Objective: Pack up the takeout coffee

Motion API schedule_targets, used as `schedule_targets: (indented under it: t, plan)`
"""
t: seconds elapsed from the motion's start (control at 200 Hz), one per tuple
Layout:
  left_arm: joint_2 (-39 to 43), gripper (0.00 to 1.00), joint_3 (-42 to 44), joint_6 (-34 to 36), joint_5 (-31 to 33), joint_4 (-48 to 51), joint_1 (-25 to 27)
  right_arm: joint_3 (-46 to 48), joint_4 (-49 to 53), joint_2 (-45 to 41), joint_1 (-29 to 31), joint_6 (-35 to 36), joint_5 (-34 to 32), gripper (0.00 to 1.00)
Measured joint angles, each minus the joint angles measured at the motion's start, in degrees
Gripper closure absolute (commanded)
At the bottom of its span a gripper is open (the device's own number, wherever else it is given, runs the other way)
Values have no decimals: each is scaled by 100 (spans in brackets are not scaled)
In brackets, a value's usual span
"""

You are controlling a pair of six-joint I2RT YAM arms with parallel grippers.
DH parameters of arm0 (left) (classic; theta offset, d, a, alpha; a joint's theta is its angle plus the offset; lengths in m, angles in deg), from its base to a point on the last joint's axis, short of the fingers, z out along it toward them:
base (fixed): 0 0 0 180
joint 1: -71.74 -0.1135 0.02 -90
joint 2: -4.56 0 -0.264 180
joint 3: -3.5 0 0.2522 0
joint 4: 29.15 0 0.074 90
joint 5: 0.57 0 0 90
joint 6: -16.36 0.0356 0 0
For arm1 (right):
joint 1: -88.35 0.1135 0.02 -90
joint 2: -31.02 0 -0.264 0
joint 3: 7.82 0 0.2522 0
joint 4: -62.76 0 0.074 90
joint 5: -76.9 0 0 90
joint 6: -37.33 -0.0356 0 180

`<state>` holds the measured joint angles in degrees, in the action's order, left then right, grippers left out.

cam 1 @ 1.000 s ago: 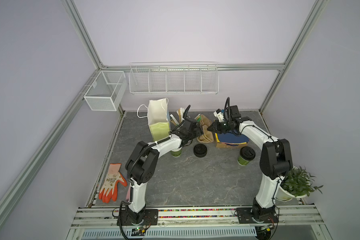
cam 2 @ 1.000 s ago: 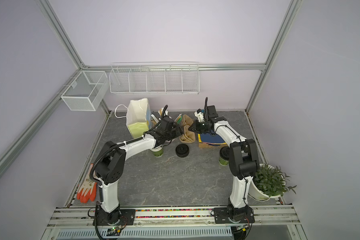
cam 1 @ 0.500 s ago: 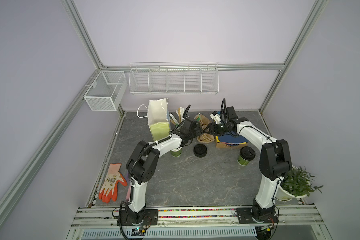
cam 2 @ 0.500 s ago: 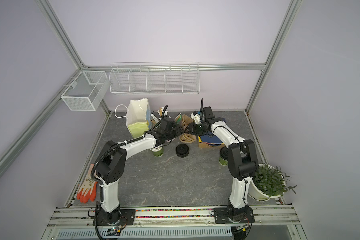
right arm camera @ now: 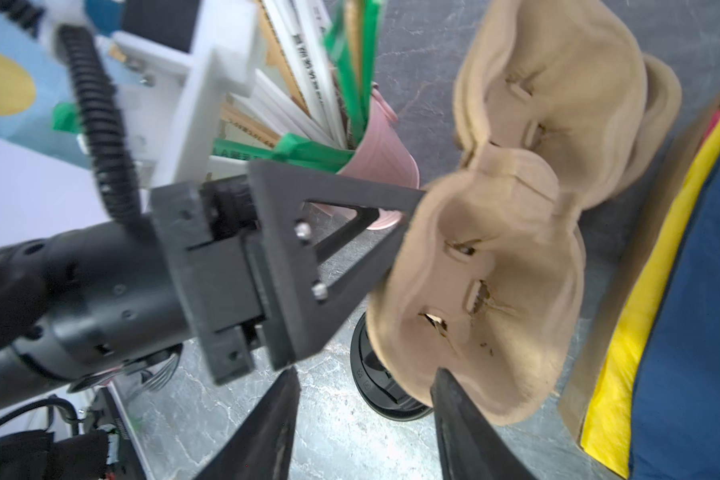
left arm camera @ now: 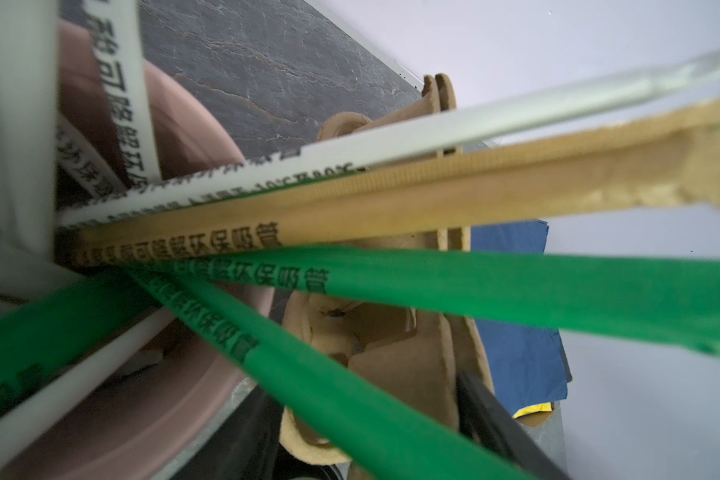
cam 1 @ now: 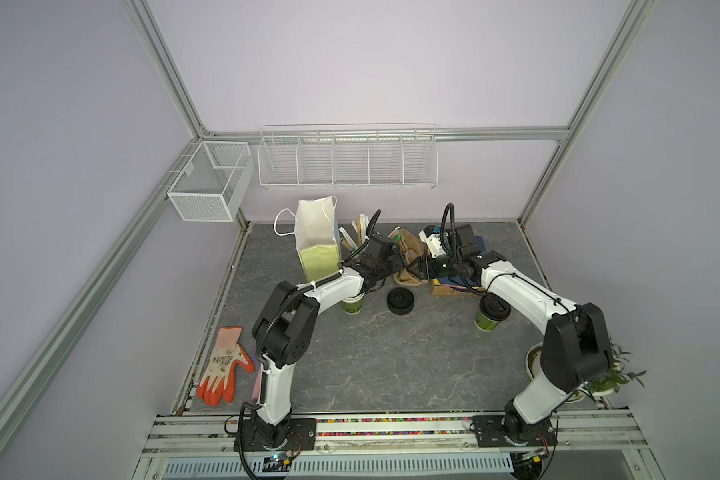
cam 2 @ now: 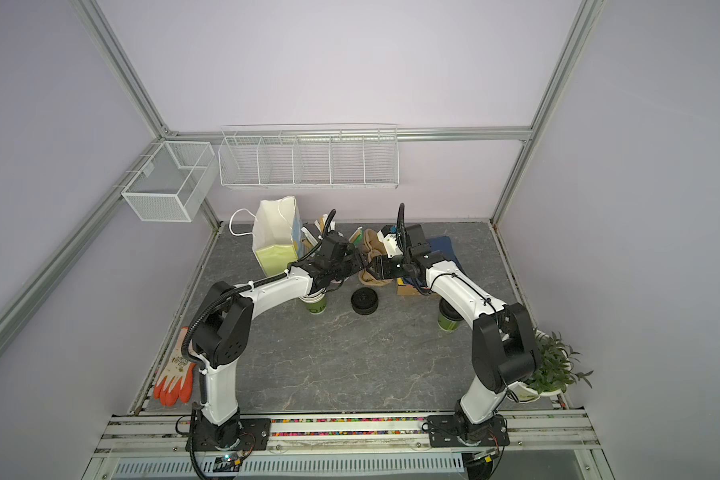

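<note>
Your left tool (right arm camera: 408, 220) grasping pulp cup carrier (right arm camera: 495, 270); right tool (right arm camera: 364, 374) released, jaws apart beside it. Lay carrier flat on surface (cam 1: 391, 361), then grab lidded green cup (cam 1: 491, 313).

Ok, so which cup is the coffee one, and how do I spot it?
Find the potted plant at the right edge of the grey table. A little further in, under the white right arm, stands the takeout coffee. It is the only green cup wearing a black lid: the other green cups are open, and the lid stack sits alone.
</note>
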<state>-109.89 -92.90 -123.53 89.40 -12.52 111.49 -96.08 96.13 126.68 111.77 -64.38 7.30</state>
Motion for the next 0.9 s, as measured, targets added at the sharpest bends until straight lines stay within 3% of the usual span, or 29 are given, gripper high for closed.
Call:
schedule_targets:
  t: [0.36,0.9]
  plan:
    - [0,33,0,2,-44,0,-4,201,-109,-20,417,568,-1154,58]
    - [0,33,0,2,-151,0,-4,240,-146,-24,697,892,-2170,63]
